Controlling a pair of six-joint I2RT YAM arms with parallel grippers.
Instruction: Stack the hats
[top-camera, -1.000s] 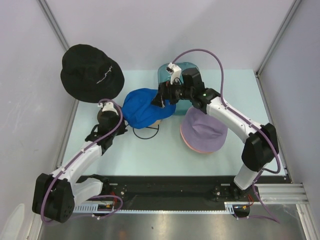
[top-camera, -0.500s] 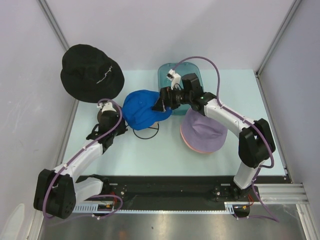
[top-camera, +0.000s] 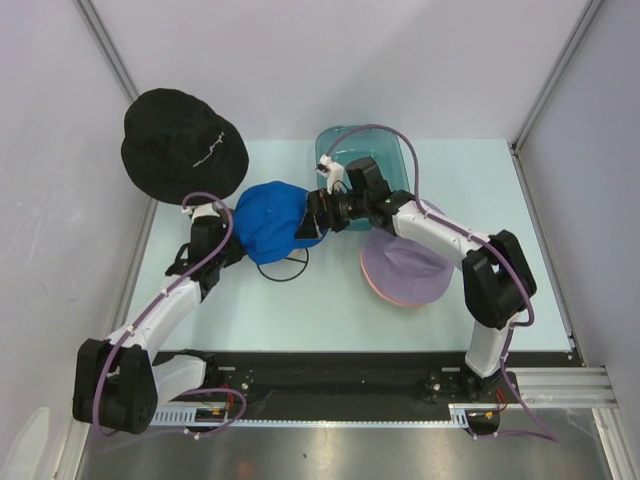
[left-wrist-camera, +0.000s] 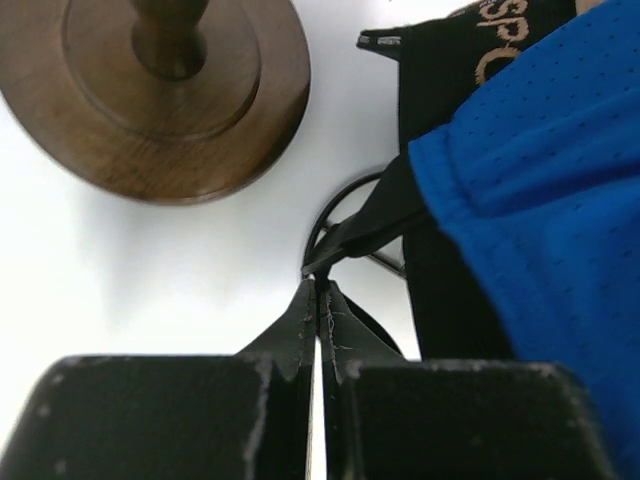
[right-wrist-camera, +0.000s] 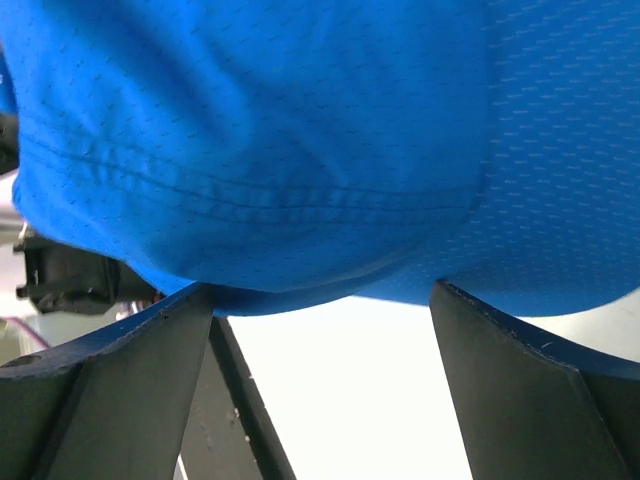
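1. Sitting wide apart, the right gripper's (right-wrist-camera: 320, 300) jaws are straddling the lower edge of the blue cap (top-camera: 268, 220). In the right wrist view that edge is dipping just between and above them, so nothing is being gripped on that side.
2. The left gripper (left-wrist-camera: 320, 370) is pinching shut on a thin black strap (left-wrist-camera: 370, 220) that is running up to the cap's edge.
3. From overhead, the cap is sitting left of centre and stretching roughly left to right. Each gripper is touching one end of it, so neither arm is really nearer. I'm guessing the next move is hanging on the right jaws closing on that edge.
4. I'm counting one blue cap and one black bucket hat (top-camera: 185, 145) in the upper left of the frame. One lavender hat (top-camera: 405, 258) is lying right of centre on a pinkish rim (top-camera: 390, 297), and I'm not seeing how many hats are under it. One teal thing (top-camera: 385, 155) is at top centre, and I'm not sure what it is.
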